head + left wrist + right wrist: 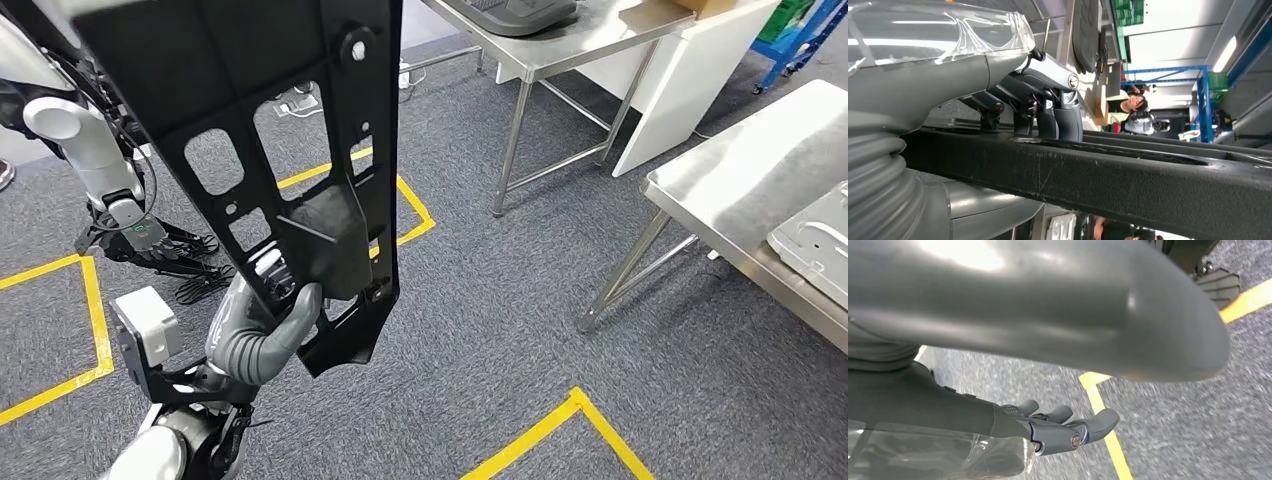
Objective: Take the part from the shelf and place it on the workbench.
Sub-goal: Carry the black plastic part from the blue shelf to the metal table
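Note:
A large black plastic part point(300, 150) with several cut-outs hangs tilted in front of me in the head view, high above the carpet. My left hand point(262, 335) grips it near its lower end, thumb pressed on a raised block. In the left wrist view its dark fingers point(1048, 117) curl over the part's black edge point(1098, 185). My right hand point(1058, 427) hangs over the grey floor with its fingers apart and nothing in them. The steel workbench point(740, 180) stands to the right, apart from the part.
A pale grey moulded piece point(815, 240) lies on the workbench. A second steel table point(560, 50) with a dark part stands at the back. Another robot's silver arm point(90, 150) is at the left. Yellow tape lines point(545, 430) mark the carpet. A person point(1135, 102) stands far off.

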{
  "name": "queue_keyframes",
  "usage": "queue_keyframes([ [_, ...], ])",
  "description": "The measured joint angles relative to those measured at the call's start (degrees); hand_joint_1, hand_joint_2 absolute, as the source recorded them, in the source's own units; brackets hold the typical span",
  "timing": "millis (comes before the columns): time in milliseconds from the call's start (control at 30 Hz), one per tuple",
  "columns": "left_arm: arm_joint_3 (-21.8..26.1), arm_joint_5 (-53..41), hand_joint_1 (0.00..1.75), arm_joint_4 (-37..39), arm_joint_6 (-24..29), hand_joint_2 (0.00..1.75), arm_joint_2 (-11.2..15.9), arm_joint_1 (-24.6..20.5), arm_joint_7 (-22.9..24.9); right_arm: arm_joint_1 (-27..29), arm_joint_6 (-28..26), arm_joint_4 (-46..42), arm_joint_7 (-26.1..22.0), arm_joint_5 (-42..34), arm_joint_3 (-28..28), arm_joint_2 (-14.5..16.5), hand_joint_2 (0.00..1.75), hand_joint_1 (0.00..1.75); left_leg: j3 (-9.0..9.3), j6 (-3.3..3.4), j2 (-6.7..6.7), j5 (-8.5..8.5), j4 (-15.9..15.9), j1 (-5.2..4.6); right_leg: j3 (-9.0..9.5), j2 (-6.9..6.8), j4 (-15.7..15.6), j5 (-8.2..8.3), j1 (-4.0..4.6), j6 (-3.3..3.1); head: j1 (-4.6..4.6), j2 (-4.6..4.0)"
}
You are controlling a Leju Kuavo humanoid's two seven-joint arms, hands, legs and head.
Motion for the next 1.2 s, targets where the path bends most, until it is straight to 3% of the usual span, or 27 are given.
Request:
queue_keyframes([
  [67,-0.6,1.1,1.75,0.5,-1.3,1.75,-0.5,-1.8,0.2,0.1,0.1,0.0,-0.5,-1.3,-0.2,0.0,0.00,0.00,0.06,0.78,0.92,0.20,-0.2,0.00,-1.02,-1.71,2.1,-1.27,0.02,0.48,0.12,0.00],
  [133,-1.6,2.9,1.75,2.0,-2.9,1.75,-1.7,-4.0,-0.1,0.0,0.4,0.0,-1.0,-2.1,-0.5,0.1,0.00,0.00,0.08,1.33,1.93,0.22,-0.3,-0.07,-4.09,-4.15,8.6,-4.49,0.12,0.81,0.30,0.00],
  [200,-2.7,3.9,1.75,3.8,-3.9,1.75,-3.0,-5.1,-0.7,-0.1,0.6,0.0,-1.3,-2.3,-0.8,0.2,0.00,0.00,0.10,1.64,3.23,0.11,-0.3,-0.35,-7.62,-4.80,15.3,-6.99,0.02,0.91,0.38,0.00],
  [233,-3.2,4.0,1.75,4.5,-4.2,1.75,-3.4,-5.3,-0.9,-0.1,0.6,0.0,-1.5,-2.2,-0.9,0.3,0.00,0.00,0.12,1.71,3.92,0.04,-0.2,-0.47,-8.28,-4.88,16.4,-6.89,0.02,0.85,0.39,0.00],
  [267,-3.6,4.1,1.75,5.1,-4.3,1.75,-3.7,-5.6,-1.1,0.0,0.6,0.0,-1.6,-2.2,-1.0,0.4,0.00,0.00,0.16,1.74,4.57,-0.03,-0.2,-0.59,-7.86,-4.98,15.3,-5.84,0.04,0.73,0.40,0.00],
  [300,-4.0,4.1,1.75,5.5,-4.5,1.75,-3.9,-5.9,-1.2,0.0,0.6,0.0,-1.7,-2.2,-1.1,0.5,0.00,0.00,0.23,1.72,5.14,-0.12,-0.2,-0.68,-6.37,-5.32,12.2,-4.05,0.10,0.53,0.40,0.00],
  [333,-4.2,4.1,1.75,5.8,-4.6,1.75,-4.1,-6.3,-1.3,0.1,0.5,0.0,-1.7,-2.2,-1.1,0.5,0.00,0.00,0.34,1.65,5.64,-0.22,-0.2,-0.75,-4.26,-6.28,8.1,-2.20,0.27,0.24,0.40,0.00],
  [400,-4.6,4.7,1.75,6.0,-5.0,1.75,-4.3,-7.0,-1.4,0.0,0.4,0.0,-1.8,-2.0,-1.2,0.5,0.00,0.00,0.47,1.28,6.46,-0.47,-0.2,-1.02,-1.19,-8.12,1.9,-0.20,0.96,-0.39,0.40,0.00],
  [467,-4.9,6.0,1.75,6.3,-5.6,1.75,-4.6,-7.3,-1.6,0.0,0.3,0.0,-1.8,-2.0,-1.2,0.5,0.00,0.00,0.55,0.81,7.24,-0.63,-0.3,-1.21,-0.70,-8.31,0.4,-0.11,1.51,-0.82,0.38,0.00],
  [533,-5.3,7.1,1.75,6.5,-6.2,1.75,-4.9,-7.4,-2.0,0.1,0.2,0.0,-1.8,-2.1,-1.2,0.5,0.00,0.00,0.50,0.20,7.14,-1.06,-0.1,-1.17,-0.63,-7.36,0.1,0.15,1.17,-1.28,0.36,0.00],
  [600,-5.6,7.4,1.75,6.8,-6.7,1.75,-5.1,-7.5,-2.3,0.0,0.2,0.0,-1.8,-2.1,-1.2,0.4,0.00,0.00,-1.10,-0.32,5.33,-3.08,3.5,-0.97,-0.42,-6.49,-0.2,0.40,0.74,-1.86,0.27,0.00],
  [667,-6.1,7.5,1.75,7.2,-6.8,1.75,-5.1,-7.5,-2.5,-0.1,0.2,0.0,-1.8,-2.1,-1.3,0.4,0.00,0.00,-4.92,-0.58,3.63,-6.37,11.3,-0.79,-0.41,-5.45,-0.2,0.42,0.71,-2.18,0.16,0.00],
  [733,-6.5,7.6,1.75,7.6,-6.9,1.75,-5.1,-7.4,-2.7,-0.1,0.2,0.0,-1.7,-2.1,-1.3,0.4,0.00,0.00,-8.07,-0.66,3.13,-7.64,16.8,-0.76,-0.38,-4.12,-0.2,0.43,0.75,-2.23,0.14,0.00],
  [767,-6.6,7.5,1.75,7.8,-6.9,1.75,-5.2,-7.4,-2.8,-0.1,0.2,0.0,-1.7,-2.1,-1.3,0.4,0.00,0.00,-8.15,-0.62,3.03,-6.68,16.4,-0.76,-0.32,-3.42,-0.2,0.43,0.76,-2.23,0.14,0.00],
  [800,-6.7,7.4,1.75,8.0,-6.9,1.75,-5.2,-7.4,-3.0,0.0,0.2,0.0,-1.6,-2.1,-1.3,0.4,0.00,0.00,-7.11,-0.50,2.81,-4.80,13.7,-0.76,-0.22,-2.70,-0.2,0.43,0.77,-2.22,0.14,0.00],
  [867,-6.9,7.0,1.75,8.3,-6.9,1.75,-5.3,-7.6,-3.3,0.0,0.1,0.0,-1.6,-1.9,-1.3,0.4,0.00,0.00,-3.32,-0.02,0.84,-0.70,5.2,-0.71,-0.12,-1.40,-0.1,0.42,0.82,-2.13,0.14,0.00],
  [900,-7.0,6.8,1.75,8.3,-6.9,1.75,-5.3,-7.6,-3.3,-0.1,0.1,0.0,-1.6,-1.8,-1.3,0.4,0.00,0.00,-1.86,0.18,-0.20,0.46,1.9,-0.67,-0.20,-0.86,-0.1,0.42,0.82,-2.00,0.14,0.00],
  [967,-7.2,6.8,1.75,8.6,-6.9,1.75,-5.4,-7.7,-3.4,0.0,0.0,0.0,-1.5,-1.7,-1.4,0.4,0.00,0.00,-0.75,0.49,-1.19,0.86,-0.6,-0.80,-0.53,-0.03,-0.1,0.50,0.61,-1.52,0.14,0.00],
  [1000,-7.4,6.8,1.75,8.7,-6.9,1.75,-5.5,-7.7,-3.5,0.1,0.0,0.0,-1.5,-1.6,-1.4,0.4,0.00,0.00,-0.64,0.66,-0.74,0.99,-0.8,-0.84,-0.64,0.39,-0.1,0.55,0.53,-1.19,0.13,0.00],
  [1033,-7.5,6.8,1.75,8.8,-6.9,1.75,-5.6,-7.7,-3.5,0.2,0.0,0.0,-1.4,-1.6,-1.4,0.3,0.00,0.00,-0.45,0.92,-0.30,1.12,-1.0,-0.83,-0.70,0.18,0.1,0.43,0.47,-0.88,0.12,0.00],
  [1100,-7.7,6.7,1.75,9.0,-6.8,1.75,-5.9,-7.8,-3.5,0.3,-0.1,0.0,-1.3,-1.6,-1.4,0.3,0.00,0.00,0.05,1.42,0.78,1.31,-1.5,-0.54,-1.68,-1.99,2.5,-1.16,0.61,-0.29,0.29,0.00],
  [1167,-7.9,6.6,1.75,9.3,-6.8,1.75,-6.0,-7.6,-3.6,0.1,-0.1,0.0,-1.3,-1.5,-1.4,0.4,0.00,0.00,0.36,1.64,2.06,1.24,-1.7,-0.42,-4.96,-4.53,9.2,-4.51,0.36,0.25,0.46,0.00],
  [1200,-8.0,6.6,1.75,9.4,-6.7,1.75,-6.0,-7.3,-3.6,0.1,-0.1,0.0,-1.3,-1.4,-1.4,0.4,0.00,0.00,0.41,1.66,2.72,1.18,-1.7,-0.41,-6.90,-4.91,12.9,-5.87,0.11,0.51,0.47,0.00],
])
